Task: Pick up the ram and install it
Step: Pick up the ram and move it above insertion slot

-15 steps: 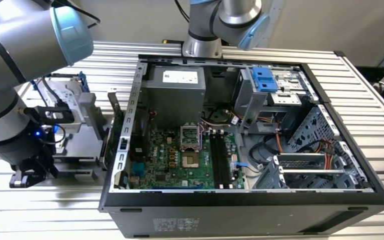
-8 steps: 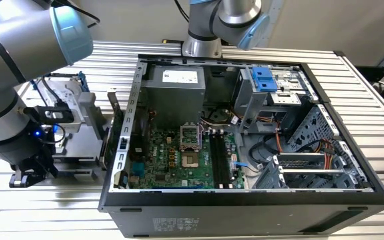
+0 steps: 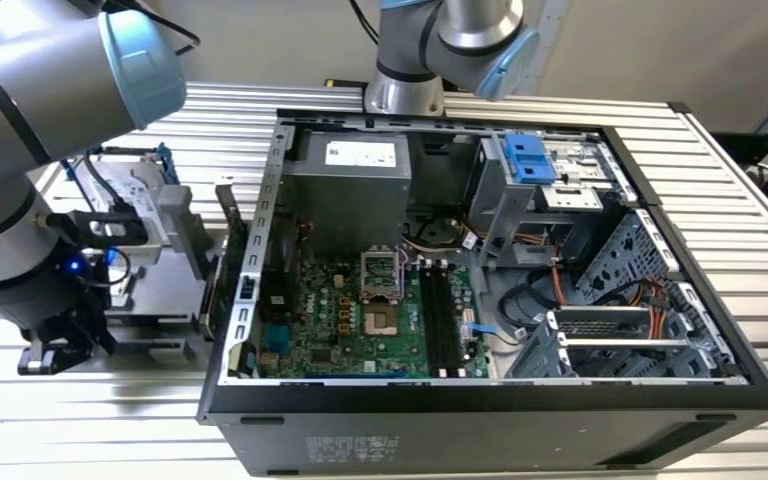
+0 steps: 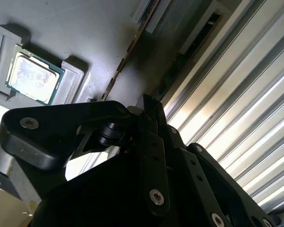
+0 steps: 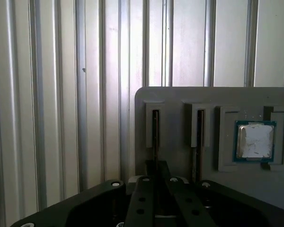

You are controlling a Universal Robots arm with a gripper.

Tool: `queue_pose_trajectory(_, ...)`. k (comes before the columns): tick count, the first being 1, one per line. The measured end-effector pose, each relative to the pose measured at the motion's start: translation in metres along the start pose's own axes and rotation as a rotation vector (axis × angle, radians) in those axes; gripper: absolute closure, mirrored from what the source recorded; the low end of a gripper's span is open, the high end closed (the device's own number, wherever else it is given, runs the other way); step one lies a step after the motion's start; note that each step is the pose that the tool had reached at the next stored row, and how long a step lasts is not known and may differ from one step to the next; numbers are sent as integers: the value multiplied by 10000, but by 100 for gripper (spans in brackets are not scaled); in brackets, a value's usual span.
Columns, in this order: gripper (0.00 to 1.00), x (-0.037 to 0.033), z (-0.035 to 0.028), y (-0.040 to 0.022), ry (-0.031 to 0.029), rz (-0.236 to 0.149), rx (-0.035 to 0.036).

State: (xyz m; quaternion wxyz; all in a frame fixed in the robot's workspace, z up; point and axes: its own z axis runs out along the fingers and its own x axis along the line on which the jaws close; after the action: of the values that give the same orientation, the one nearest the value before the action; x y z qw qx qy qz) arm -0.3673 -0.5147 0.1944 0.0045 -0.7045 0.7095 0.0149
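While the ram (image 5: 155, 135) stands edgewise in a slot of the grey holder (image 5: 180, 97) close to the gripper (image 5: 156, 166), which is closed, this light, stiff, fragile board likely wants pinching mid-length across its faces.
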Motion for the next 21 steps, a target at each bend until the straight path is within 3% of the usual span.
queue_pose_trajectory(10,100,-4,-125,1,0,-1,1)
queue_pose_trajectory(21,100,-8,-211,3,0,0,0)
